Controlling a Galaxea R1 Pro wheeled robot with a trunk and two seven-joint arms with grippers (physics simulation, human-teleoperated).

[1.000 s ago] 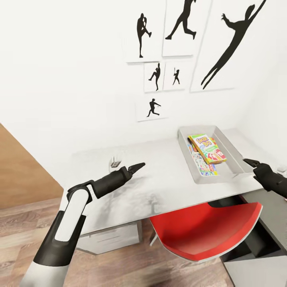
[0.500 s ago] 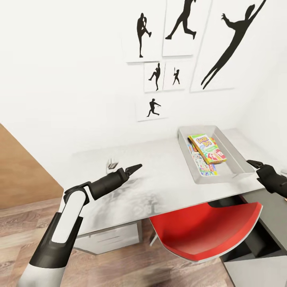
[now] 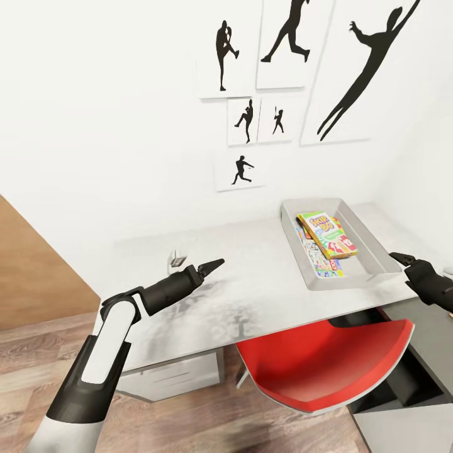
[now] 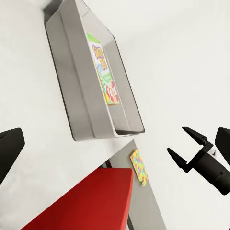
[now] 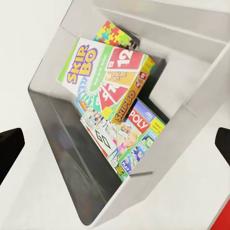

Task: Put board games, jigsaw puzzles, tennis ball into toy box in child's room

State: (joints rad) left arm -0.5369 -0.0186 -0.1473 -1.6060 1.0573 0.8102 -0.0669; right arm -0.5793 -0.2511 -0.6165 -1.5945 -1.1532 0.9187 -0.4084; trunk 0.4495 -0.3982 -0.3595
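Nearest, above the red chair [image 3: 321, 365], both arms hover over the table [image 3: 251, 283]. The left gripper [image 3: 216, 262] and the right gripper [image 3: 396, 257] each have their fingers spread and hold nothing. One puzzle [image 4: 139, 166] lies flat on the darker wing of the desk, near the right gripper, outside the toy box [image 3: 294, 248]. That looks like the next pick. It is thin, so the right fingers should likely come down steeply astride one edge, or nudge it over the rim first. Farther on, the box holds the Skip-Bo game [image 3: 327, 234], the Monopoly game [image 5: 143, 136] and the other puzzle [image 5: 116, 33]
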